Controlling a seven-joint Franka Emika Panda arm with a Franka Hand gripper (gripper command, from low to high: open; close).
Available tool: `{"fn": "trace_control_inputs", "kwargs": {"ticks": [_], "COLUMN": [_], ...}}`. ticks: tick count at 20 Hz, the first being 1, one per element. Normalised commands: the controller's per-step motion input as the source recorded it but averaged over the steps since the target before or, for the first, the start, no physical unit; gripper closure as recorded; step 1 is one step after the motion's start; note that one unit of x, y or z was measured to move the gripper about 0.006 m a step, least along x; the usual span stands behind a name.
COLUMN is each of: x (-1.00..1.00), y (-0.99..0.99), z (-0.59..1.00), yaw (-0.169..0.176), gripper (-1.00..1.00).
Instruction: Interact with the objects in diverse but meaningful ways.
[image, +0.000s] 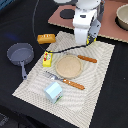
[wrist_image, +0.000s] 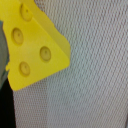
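- We saw the arm standing low over the far edge of a pale woven mat on a dark tabletop.
- Its tool was hidden behind the white wrist housing in the exterior view, and the wrist view showed no fingers, so we could not tell whether it was spread or pressed together.
- The cheese filled much of the wrist view: a yellow wedge with round dimples, lying against the mat's weave. We could not find it in the exterior view, where the arm covered that spot.
- The bread lay at the mat's far corner toward the exterior view's left, partly off the mat.
- The yellow box stood on the mat just beside a round tan plate, on the exterior view's left of it.
- The carton stood at the mat's near edge, in front of the plate.
- A fork with an orange handle lay between carton and plate, and a second orange-handled piece lay on the plate's far side.
- A grey pan sat off the mat toward the exterior view's left, its handle reaching the mat's edge.
- A brown board and a bowl lay behind the arm.
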Motion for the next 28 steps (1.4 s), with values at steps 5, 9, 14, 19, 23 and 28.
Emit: {"fn": "trace_control_inputs", "kwargs": {"ticks": [5,9,14,19,23,28], "x": [0.27,0.03,0.00,0.00,0.04,0.03], "y": [0.23,0.30,0.32,0.25,0.25,0.27], "z": [0.13,0.00,0.00,0.00,0.00,0.00], "yaw": [0.024,0.033,0.038,0.042,0.039,0.051], "gripper": [-1.00,-1.00,-1.00,-1.00,-1.00,-1.00]}}
